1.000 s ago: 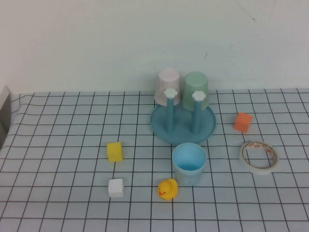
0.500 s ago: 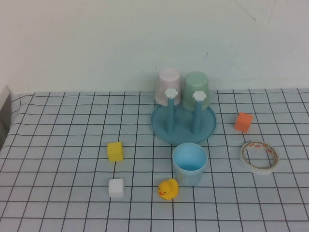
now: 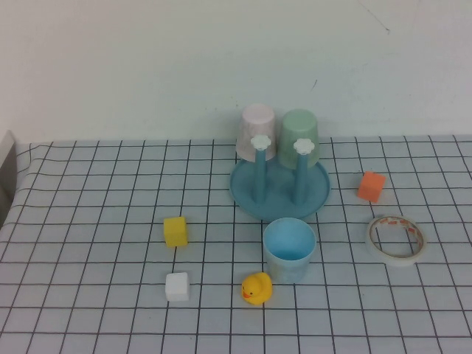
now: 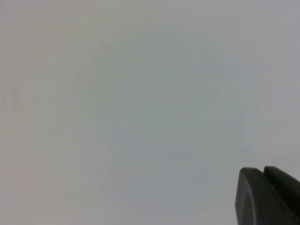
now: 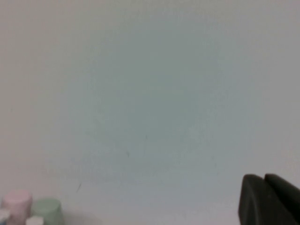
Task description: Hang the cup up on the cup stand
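- Two grippers, neither in the high view; left gripper [image 4: 269,197] shows only as a dark corner piece in its wrist view, right gripper [image 5: 269,199] likewise. Both are shut, holding nothing.
- Both wrist cameras face the blank white wall [image 3: 221,59]; the right one catches the tops of the pink cup [image 5: 16,202] and mint cup [image 5: 47,209].
- Worktop [image 3: 88,258]: white cloth with black grid.
- Light blue cup [image 3: 289,249] upright, mouth up, just in front of the cup stand [image 3: 280,188], beside the rubber duck [image 3: 256,288].
- Pink and mint cups inverted at the stand's back.
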`<state>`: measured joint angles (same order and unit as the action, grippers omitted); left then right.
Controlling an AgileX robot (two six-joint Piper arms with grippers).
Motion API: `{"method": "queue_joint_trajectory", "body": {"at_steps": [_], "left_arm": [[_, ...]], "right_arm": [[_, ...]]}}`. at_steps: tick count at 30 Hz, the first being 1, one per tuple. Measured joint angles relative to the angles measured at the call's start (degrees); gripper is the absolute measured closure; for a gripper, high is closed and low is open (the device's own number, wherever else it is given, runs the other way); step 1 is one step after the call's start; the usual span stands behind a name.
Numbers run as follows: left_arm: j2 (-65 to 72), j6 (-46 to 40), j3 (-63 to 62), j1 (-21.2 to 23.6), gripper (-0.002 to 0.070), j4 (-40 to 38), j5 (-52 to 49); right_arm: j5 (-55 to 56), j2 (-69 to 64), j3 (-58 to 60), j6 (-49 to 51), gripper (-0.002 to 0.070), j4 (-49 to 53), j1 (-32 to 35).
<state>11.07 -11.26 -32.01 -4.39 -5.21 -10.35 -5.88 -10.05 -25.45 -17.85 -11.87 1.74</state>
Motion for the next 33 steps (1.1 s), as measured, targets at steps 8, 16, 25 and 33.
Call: {"method": "queue_joint_trajectory", "body": {"at_steps": [8, 16, 25, 33], "left_arm": [[1.2, 0.0, 3.0, 0.0, 0.0676, -0.1, -8.4], [1.4, 0.0, 3.1, 0.0, 0.0676, -0.1, -18.3], [2.4, 2.5, 3.2, 0.0, 0.0676, -1.4, -21.9], [2.4, 2.1, 3.5, 0.0, 0.0676, -1.5, -23.3]], "right_arm": [[-16.9, -12.3, -3.9, 2.1, 0.0677, -0.6, 0.0], [-23.4, -28.4, -4.0, -2.7, 0.0677, -2.1, 0.0], [-31.1, -54.0, -15.3, -13.2, 0.0677, -14.5, -1.2], [-31.5, -72.4, -27.3, -13.8, 0.0674, -14.0, -13.3]]}}
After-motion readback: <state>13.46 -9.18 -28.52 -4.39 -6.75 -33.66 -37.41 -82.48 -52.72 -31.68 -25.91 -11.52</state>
